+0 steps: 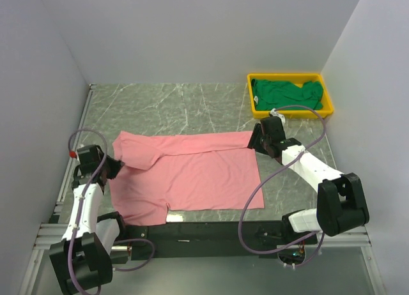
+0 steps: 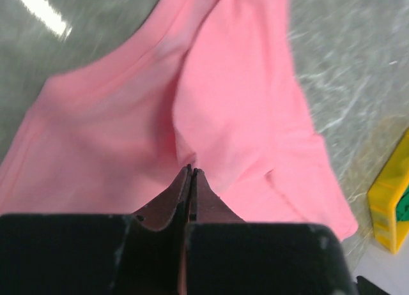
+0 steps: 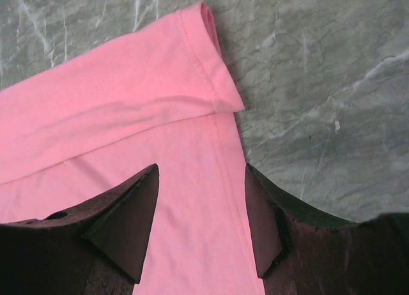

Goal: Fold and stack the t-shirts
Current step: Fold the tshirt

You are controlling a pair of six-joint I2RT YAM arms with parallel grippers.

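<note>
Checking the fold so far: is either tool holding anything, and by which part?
The left tool is shut on the pink shirt, pinching its left-side edge; the right tool is open, holding nothing.

Left arm (image 1: 80, 209): white links, black joints, black base block. Right arm (image 1: 310, 167): same white-and-black build, bulky black elbow. Thin greyish-purple cable (image 1: 245, 212) loops along each arm. Small red spot (image 1: 73, 153) by left wrist. Fingers (image 3: 124, 221): dark wedges tapering to points, scuffed reddish-brown faces.
</note>
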